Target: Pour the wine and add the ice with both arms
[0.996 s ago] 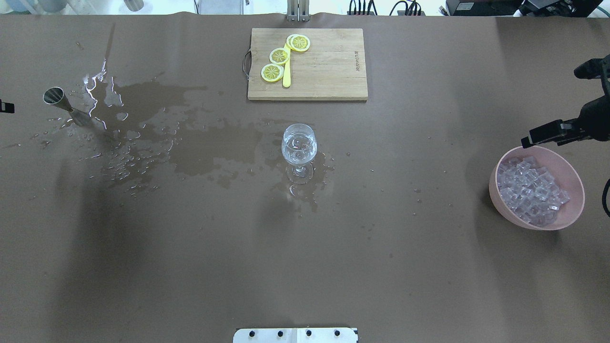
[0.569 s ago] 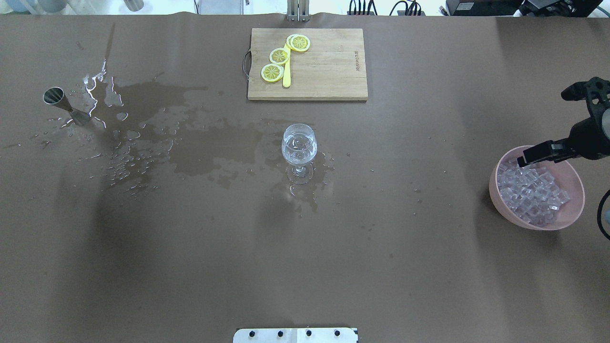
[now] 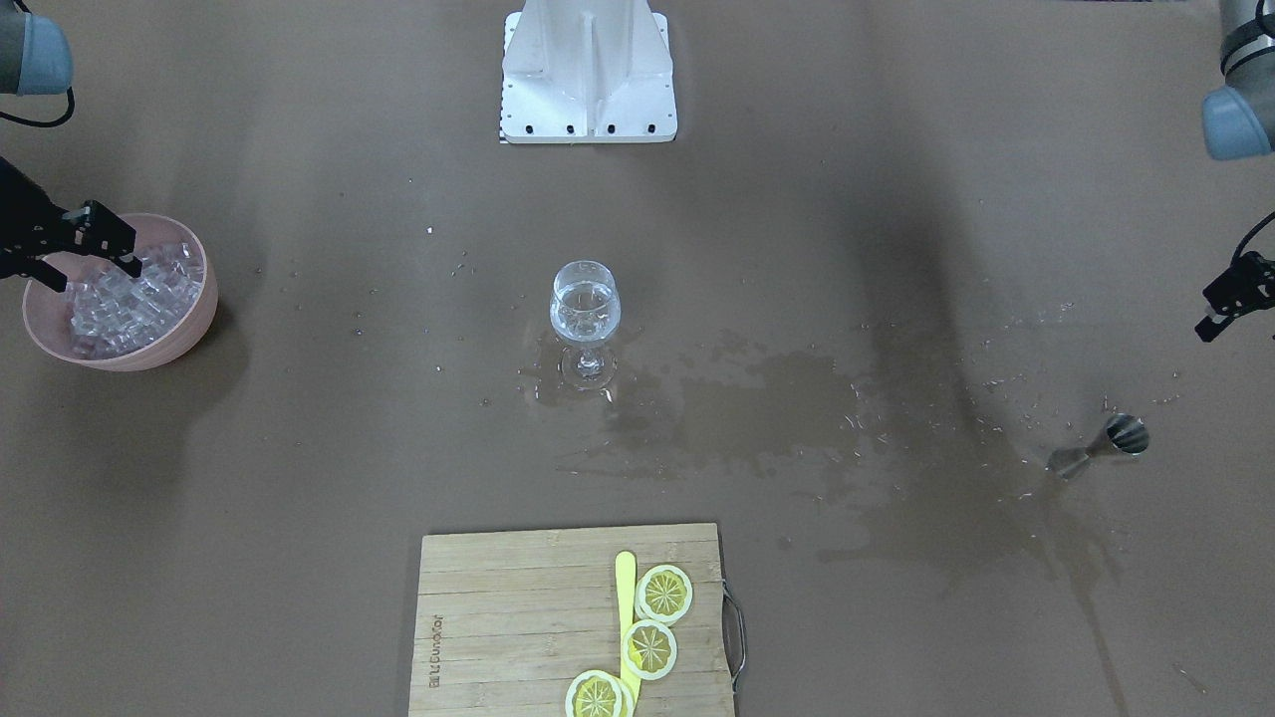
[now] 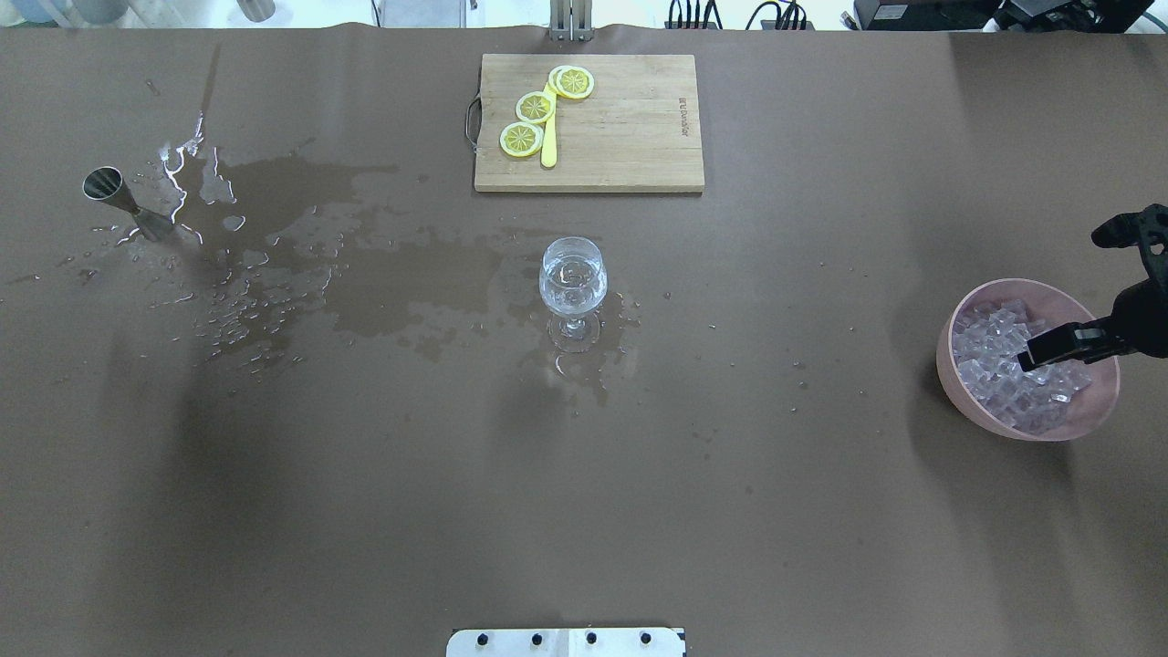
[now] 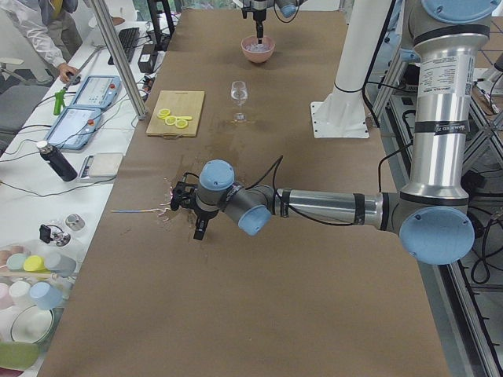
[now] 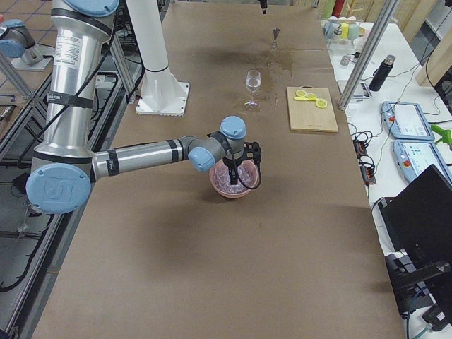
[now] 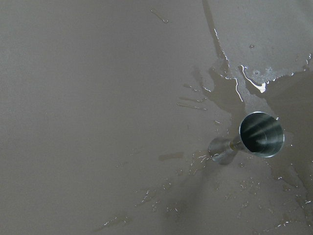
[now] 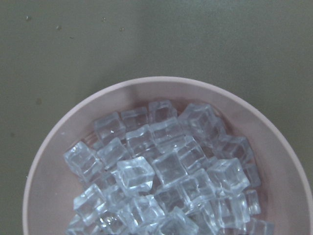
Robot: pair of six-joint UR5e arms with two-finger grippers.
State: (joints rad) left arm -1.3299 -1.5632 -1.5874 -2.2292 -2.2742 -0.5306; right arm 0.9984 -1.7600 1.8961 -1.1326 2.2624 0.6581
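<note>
The right jaws stand spread and hold nothing. They point down into the pink bowl (image 4: 1004,424), and one of their fingers (image 4: 1049,347) hangs over the ice (image 4: 990,370); whether it touches a cube I cannot tell. The cubes lie heaped in the bowl and fill most of the lower half of the right wrist view. The right arm (image 6: 141,157) reaches out low and level to the bowl, which sits at the robot's right end of the surface (image 4: 776,502).

The left jaws are at the other end. Only a black finger (image 3: 1230,299) shows at the edge of the front view, so I cannot tell how far they are parted. They point down, clear of the surface, near a steel jigger (image 4: 119,196) that sits apart from them among droplets. The left arm (image 5: 330,206) stretches out level toward that spot.

The wine (image 3: 585,309) part-fills a stemmed glass (image 4: 573,265) standing upright mid-surface, well apart from both jaws. More of it lies spilled: a dark wet patch (image 4: 411,283) runs from the foot of the glass toward the jigger.

Beyond the glass, on the side away from the robot, lies a wooden board (image 4: 620,137) with lemon slices (image 4: 536,107) and a yellow stick (image 4: 548,151) on it. The white pedestal (image 3: 588,70) stands at the robot's edge.
</note>
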